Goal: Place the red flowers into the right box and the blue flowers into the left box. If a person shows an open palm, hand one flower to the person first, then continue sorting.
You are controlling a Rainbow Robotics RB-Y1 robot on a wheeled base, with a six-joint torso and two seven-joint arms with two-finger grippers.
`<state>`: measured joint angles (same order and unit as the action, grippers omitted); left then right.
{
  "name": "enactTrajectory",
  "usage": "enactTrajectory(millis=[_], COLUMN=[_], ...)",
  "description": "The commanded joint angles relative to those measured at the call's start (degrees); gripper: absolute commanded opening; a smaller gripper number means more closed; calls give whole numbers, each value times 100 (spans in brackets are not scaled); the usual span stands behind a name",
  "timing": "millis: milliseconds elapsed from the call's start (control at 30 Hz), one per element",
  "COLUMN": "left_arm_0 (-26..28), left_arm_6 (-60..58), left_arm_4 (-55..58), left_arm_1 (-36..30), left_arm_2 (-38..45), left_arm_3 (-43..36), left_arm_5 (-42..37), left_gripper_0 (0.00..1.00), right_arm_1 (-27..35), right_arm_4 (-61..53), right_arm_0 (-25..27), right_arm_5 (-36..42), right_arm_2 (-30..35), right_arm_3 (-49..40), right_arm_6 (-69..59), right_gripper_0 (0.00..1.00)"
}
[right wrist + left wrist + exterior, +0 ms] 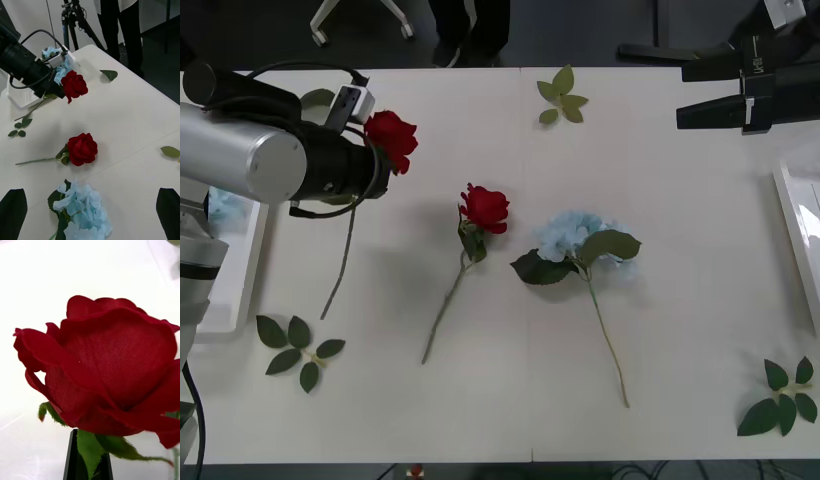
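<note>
My left gripper [377,158] is shut on a red rose [391,138] just under its bloom and holds it above the table's left side, the stem hanging down. In the left wrist view the rose [112,363] sits right over the closed black fingers [73,461]. A second red rose [484,208] lies at the table's middle, with a blue hydrangea [572,234] to its right. The white left box [240,290] has a blue flower [222,208] in it. The right box [798,235] shows at the right edge. My right gripper [695,92] hovers open at the far right.
Loose leaf sprigs lie at the far centre [561,97], the near left [298,350] and the near right [780,400]. A tripod [75,18] stands beyond the table's far edge.
</note>
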<state>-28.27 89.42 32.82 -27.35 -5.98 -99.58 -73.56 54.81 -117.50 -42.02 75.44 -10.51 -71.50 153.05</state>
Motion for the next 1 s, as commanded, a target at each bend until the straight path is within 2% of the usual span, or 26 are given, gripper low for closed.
enactTrajectory(millis=[33, 267, 500, 767, 1000], left_arm_0=[-99, -108, -108, -108, -222], left_arm_6=[84, 172, 163, 401, 471], left_arm_4=[-3, 172, 1069, 2994, 3969], left_arm_1=[99, 134, 134, 151, 441], left_arm_2=[-26, -123, -448, -773, -1098], left_arm_3=[-97, -97, -105, -202, -448], left_arm_5=[8, 166, 1177, 2566, 3515], left_gripper_0=[0, 0, 0, 0, 0], right_arm_1=[170, 170, 170, 170, 170], right_arm_4=[-71, -71, -71, -71, -71], right_arm_0=[36, 36, 36, 36, 36], right_arm_5=[-3, -3, -3, -3, -3], right_arm_2=[5, 5, 5, 5, 5], right_arm_3=[-154, -154, -154, -154, -154], right_arm_6=[195, 195, 195, 195, 195], right_gripper_0=[100, 100, 100, 100, 100])
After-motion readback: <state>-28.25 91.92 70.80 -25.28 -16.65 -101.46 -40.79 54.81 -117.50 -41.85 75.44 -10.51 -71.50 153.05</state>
